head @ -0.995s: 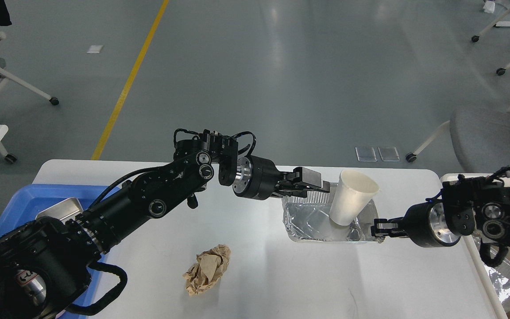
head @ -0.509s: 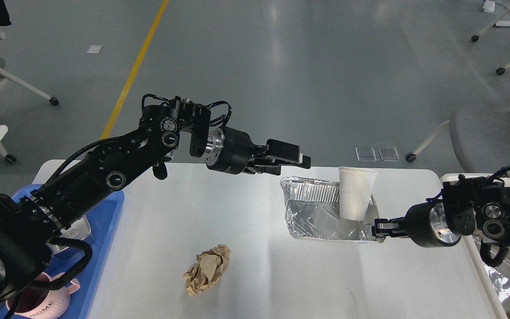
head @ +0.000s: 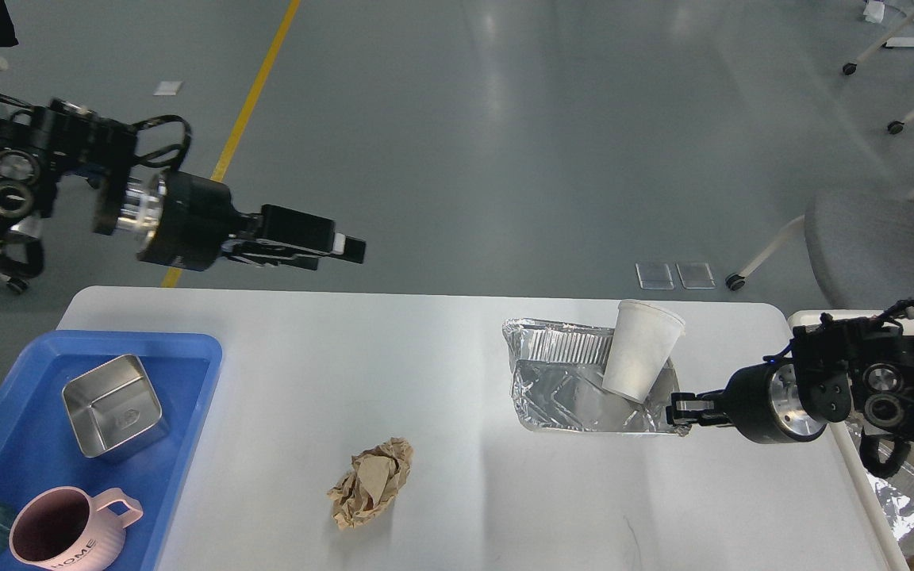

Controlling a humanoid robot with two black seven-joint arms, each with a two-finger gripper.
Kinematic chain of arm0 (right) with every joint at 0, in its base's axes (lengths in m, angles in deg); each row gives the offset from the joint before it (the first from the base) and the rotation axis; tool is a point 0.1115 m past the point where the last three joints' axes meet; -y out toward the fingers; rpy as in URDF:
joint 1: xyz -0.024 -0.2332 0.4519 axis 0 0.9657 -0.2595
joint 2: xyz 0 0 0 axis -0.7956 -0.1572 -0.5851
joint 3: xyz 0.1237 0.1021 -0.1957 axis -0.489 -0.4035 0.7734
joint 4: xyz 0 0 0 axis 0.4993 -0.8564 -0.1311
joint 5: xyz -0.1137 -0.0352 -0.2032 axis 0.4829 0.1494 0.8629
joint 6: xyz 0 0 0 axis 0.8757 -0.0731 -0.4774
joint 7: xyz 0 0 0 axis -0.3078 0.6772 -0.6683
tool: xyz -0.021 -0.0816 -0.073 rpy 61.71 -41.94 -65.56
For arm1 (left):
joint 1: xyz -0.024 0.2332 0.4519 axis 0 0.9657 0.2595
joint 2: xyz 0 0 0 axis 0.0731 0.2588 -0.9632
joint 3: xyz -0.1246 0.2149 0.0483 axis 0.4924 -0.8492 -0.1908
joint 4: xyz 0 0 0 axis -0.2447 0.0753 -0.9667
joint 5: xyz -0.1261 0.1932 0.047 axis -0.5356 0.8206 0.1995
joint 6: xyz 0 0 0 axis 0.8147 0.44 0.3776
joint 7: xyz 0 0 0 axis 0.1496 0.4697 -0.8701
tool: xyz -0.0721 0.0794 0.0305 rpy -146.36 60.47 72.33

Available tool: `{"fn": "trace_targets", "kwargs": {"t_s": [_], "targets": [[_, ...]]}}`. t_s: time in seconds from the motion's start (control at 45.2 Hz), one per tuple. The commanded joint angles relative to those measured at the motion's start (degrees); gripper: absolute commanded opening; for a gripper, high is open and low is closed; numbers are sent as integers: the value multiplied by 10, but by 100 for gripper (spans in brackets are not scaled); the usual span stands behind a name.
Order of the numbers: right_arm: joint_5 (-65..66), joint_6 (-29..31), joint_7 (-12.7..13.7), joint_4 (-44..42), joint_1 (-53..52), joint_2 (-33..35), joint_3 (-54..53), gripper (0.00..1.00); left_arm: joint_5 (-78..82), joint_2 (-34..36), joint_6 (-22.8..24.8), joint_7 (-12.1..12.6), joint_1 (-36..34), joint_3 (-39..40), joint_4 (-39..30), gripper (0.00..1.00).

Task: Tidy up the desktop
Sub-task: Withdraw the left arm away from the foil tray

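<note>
Foil forms the tray [head: 576, 392] held up above the far right part of the desk, the desktop [head: 457, 444] that fills the lower view. A white paper cup [head: 642, 361] stands tilted inside it. The tray's right near corner is pinched by the right gripper [head: 677, 412], fingers closed. The left gripper [head: 342, 247] is held above the far left edge, empty and wide open. Crumpled brown paper [head: 371, 482] lies near the front edge.
</note>
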Motion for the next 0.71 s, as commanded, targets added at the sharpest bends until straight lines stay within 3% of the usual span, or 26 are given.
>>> {"fn": "trace_targets", "kwargs": {"t_s": [0.0, 0.288, 0.686], "targets": [[0, 0, 0, -4, 0, -2, 0, 0, -45, 122, 0, -2, 0, 25, -39, 95], [1, 0, 0, -6, 0, -3, 0, 0, -91, 297, 0, -3, 0, 66, -51, 95], [1, 1, 0, -8, 0, -3, -1, 0, -110, 382, 0, -9, -4, 76, -51, 95]]}}
